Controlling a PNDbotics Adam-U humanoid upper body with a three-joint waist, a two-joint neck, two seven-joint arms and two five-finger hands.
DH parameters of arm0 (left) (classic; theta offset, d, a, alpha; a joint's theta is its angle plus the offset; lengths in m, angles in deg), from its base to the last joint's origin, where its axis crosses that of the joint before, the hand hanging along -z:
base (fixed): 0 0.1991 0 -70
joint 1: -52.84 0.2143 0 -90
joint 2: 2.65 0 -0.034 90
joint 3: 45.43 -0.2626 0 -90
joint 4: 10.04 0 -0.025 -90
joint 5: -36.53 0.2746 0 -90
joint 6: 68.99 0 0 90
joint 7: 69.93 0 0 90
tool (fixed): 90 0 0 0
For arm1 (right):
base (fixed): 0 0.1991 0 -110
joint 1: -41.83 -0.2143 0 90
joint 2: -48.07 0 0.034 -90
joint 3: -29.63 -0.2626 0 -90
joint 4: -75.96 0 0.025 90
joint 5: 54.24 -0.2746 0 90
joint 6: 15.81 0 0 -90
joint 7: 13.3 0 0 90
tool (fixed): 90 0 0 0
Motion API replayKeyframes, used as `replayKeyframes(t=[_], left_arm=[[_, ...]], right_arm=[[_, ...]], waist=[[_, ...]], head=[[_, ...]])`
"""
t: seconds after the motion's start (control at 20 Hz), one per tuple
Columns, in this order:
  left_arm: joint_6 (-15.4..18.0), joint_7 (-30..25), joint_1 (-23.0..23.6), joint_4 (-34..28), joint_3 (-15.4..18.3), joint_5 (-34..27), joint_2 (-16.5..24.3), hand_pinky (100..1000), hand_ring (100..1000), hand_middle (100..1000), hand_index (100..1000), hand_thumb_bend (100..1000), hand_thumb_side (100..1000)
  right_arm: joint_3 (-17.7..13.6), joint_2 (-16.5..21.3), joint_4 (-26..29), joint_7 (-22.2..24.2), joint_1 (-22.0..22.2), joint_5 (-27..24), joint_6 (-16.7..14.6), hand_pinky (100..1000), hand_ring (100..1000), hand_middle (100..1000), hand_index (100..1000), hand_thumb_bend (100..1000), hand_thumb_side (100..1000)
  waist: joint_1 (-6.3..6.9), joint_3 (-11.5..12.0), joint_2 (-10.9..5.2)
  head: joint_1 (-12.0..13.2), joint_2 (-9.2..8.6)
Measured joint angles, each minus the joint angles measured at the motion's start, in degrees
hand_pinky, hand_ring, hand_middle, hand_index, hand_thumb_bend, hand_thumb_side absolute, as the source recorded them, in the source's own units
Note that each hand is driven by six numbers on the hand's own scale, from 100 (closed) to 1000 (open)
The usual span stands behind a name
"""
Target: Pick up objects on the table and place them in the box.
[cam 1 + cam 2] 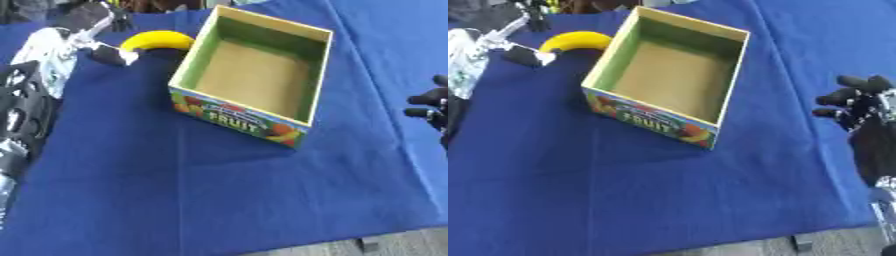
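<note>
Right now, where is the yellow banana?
The curved yellow banana lies on the blue tablecloth at the far left, just beside the open cardboard fruit box's left wall, with the robot's left hand touching it.

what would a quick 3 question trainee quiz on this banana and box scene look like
1. True or false: the banana already lies inside the box.
2. Which hand is at the banana? A) left hand B) right hand
3. Fill in: the word printed on the box's front panel is ____.

Key
1. False. The box shows only its bare floor, and the banana lies on the blue cloth beside the box's left wall.
2. A. The left hand reaches the banana's near end, while the right hand hangs at the right edge, away from both.
3. FRUIT
</note>
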Motion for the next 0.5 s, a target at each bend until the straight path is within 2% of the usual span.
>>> replayKeyframes(t=[0.25,0.5], left_arm=[[0.48,4.35,-0.75,1.10,0.51,1.11,-0.52,678,631,564,729,301,321],[0.00,6.45,-0.76,1.10,0.51,0.52,-0.52,700,680,618,753,281,350]], right_arm=[[0.03,0.00,0.01,0.30,-0.26,0.00,0.06,634,670,544,758,100,808],[0.03,0.00,0.01,0.33,-0.40,0.00,0.08,634,670,544,758,100,808]], waist=[[0.00,-0.56,0.50],[0.09,-0.41,0.67]], head=[[0.48,-0.38],[0.51,-0.40]])
